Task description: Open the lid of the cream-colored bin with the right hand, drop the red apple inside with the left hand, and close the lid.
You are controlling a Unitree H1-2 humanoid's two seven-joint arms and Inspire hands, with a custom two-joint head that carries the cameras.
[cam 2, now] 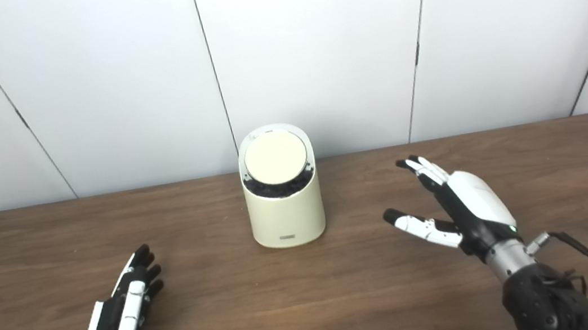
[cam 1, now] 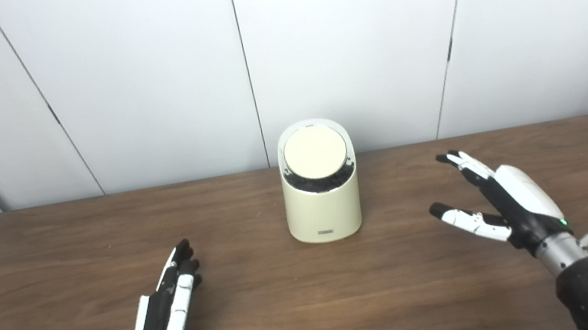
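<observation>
- bin (cam 1: 323, 206), cream-colored, stands on the table (cam 1: 55, 247) ahead of both hands, lid (cam 1: 315, 152) tilted toward the camera.
- left hand (cam 1: 168, 306) hovers, fingers extended, empty.
- right hand (cam 1: 494, 198) hovers spread, empty.
- apple isn't visible.

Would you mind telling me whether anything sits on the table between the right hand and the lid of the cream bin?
Nothing visible does. The right hand is open to the right of the bin, with only bare table between them. The round lid faces forward, uncovered. No apple shows in either view.
</observation>
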